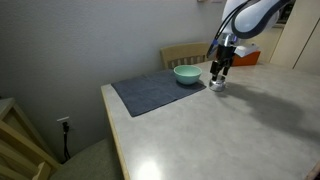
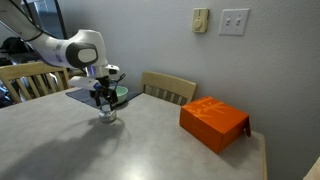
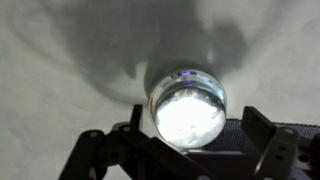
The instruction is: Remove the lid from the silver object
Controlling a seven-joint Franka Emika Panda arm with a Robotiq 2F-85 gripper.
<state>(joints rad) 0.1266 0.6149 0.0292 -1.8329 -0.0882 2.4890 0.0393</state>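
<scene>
- Hovering with my hand (image 1: 219, 73) straight above the pot (image 1: 216, 86), fingers pointing down at it.
- Hand state: in the wrist view my hand (image 3: 187, 125) is spread wide, one finger on each side of the pot (image 3: 187, 105), and it grips nothing. The fingers do not touch the pot's wall.
- The pot stands upright on the pale surface (image 1: 250, 130), just off the edge of the dark mat (image 1: 150, 93).
- Glare whites out the top of the pot in the wrist view, so I cannot tell whether the lid is on.
- A teal bowl (image 1: 186, 74) sits on the mat near the pot, apart from it.
- In an exterior view the pot (image 2: 107, 117) shows as a small shiny thing right under my hand (image 2: 105, 101).
- An orange box (image 2: 213, 123) lies on the same surface, well apart from the pot, toward the far corner.
- A wooden chair (image 2: 168, 88) stands at the surface's edge, between the pot and the box.
</scene>
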